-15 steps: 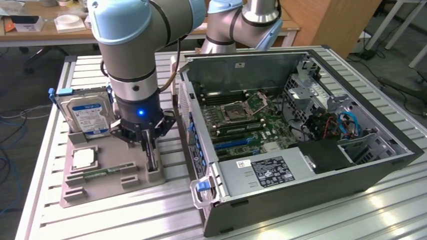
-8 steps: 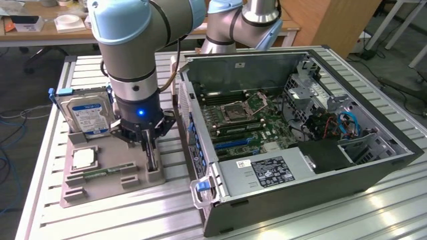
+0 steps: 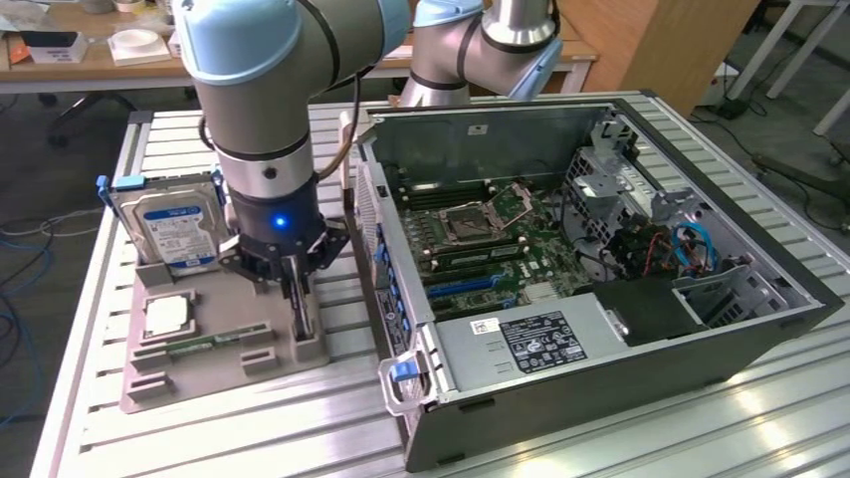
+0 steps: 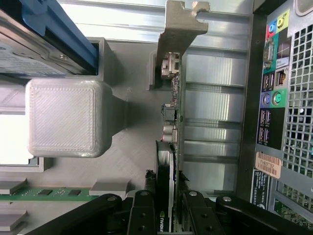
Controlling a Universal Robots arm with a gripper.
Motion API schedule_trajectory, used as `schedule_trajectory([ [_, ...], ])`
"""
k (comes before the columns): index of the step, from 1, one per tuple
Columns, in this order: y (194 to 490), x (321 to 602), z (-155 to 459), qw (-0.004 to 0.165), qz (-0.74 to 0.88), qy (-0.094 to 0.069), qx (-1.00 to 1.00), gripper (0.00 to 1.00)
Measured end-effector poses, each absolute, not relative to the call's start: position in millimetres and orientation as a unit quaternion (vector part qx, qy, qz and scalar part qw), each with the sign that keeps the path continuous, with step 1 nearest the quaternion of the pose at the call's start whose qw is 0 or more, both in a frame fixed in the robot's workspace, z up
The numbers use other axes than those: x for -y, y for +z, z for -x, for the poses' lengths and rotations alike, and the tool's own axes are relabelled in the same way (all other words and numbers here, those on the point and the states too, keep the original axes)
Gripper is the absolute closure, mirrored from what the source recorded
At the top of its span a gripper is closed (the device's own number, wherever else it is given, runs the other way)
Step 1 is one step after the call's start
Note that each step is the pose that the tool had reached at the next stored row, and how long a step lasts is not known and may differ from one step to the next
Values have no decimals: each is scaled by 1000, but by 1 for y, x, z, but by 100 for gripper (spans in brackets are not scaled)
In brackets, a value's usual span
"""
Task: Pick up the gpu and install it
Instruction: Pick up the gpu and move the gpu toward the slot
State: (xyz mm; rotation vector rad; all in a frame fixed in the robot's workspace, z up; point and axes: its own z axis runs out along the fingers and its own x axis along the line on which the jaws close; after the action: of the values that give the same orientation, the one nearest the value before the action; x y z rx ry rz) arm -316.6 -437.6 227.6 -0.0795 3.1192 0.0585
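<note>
Gripping the graphics card (image 4: 165,166), hand (image 4: 166,208) closed on its top edge; card stands upright in grey holder (image 3: 253,363) on counter (image 3: 199,438).

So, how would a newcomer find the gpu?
Start at the open case, then look at the grey holder beside it, on the exterior view's left. The gpu stands on edge at the holder's side nearest the case, held in the gripper. Unlike the hard drive and RAM stick, it has a silver end bracket.

Bright even light, glare on table (image 3: 763,413)
</note>
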Motion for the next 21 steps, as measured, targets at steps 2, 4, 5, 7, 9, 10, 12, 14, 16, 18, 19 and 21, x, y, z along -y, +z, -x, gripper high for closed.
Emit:
schedule_trajectory([
  [2,230,438,317,10,25,20,-999,73],
  [4,232,438,317,10,25,21,-999,73],
  [5,233,438,317,10,25,22,-999,73],
  [7,235,438,317,10,25,23,-999,73],
  [9,238,438,317,11,25,25,-999,73],
  [10,239,438,317,11,25,25,-999,73],
  [12,240,438,317,11,25,26,-999,73],
  [14,240,438,317,11,25,26,-999,73],
  [16,240,438,317,11,25,26,-999,73],
  [18,240,438,317,11,25,26,-999,73],
  [19,240,438,317,11,25,26,-999,73],
  [21,240,438,317,11,23,26,-999,73],
])
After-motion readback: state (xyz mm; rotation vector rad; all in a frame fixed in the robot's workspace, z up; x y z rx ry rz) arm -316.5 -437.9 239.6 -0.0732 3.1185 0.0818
